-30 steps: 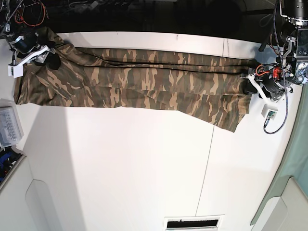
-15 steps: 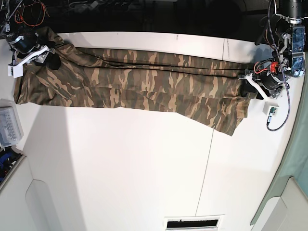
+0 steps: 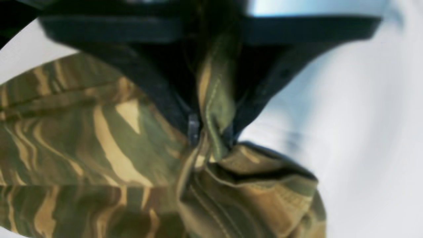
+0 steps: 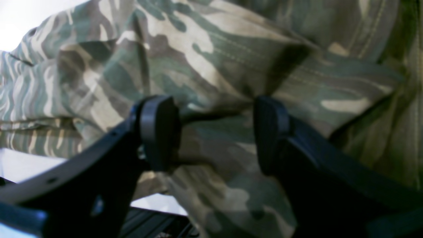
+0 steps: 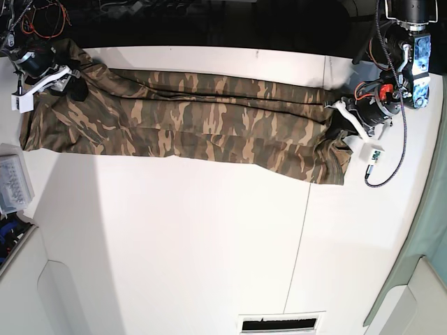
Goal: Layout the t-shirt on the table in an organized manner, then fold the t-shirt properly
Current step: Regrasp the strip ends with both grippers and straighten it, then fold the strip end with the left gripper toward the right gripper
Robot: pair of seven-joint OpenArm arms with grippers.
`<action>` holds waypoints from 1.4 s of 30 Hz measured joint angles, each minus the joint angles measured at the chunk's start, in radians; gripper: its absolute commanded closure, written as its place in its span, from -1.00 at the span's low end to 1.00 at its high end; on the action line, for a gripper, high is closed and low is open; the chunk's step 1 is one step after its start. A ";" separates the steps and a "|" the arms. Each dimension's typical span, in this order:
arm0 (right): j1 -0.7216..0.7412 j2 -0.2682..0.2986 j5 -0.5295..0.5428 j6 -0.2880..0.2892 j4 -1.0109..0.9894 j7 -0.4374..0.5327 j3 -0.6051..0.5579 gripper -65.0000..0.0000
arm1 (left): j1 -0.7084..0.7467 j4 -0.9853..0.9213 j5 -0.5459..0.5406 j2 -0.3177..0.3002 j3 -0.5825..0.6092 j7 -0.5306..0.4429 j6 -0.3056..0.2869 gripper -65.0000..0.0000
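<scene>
White and wide, the table (image 5: 209, 244) carries the t-shirt (image 5: 188, 118) stretched in a long narrow band along its far edge, gathered lengthwise rather than spread flat. Laying out looks only begun, and no proper fold is made yet. The left gripper (image 3: 211, 132) has its jaws pinched tight on a bunched edge of cloth at the band's one end. The right gripper (image 4: 214, 132) sits at the other end with jaws spread wide over the fabric, clamping nothing. A clear plastic box (image 5: 12, 183) rests at the table's side, close to the shirt. Little blocks the open tabletop; the creases and doubled layers are the likely trouble.
</scene>
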 measured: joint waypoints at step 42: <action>0.002 0.020 0.075 0.016 0.146 -0.054 0.192 -0.35 | 0.040 0.334 0.274 0.325 0.583 0.057 0.214 0.03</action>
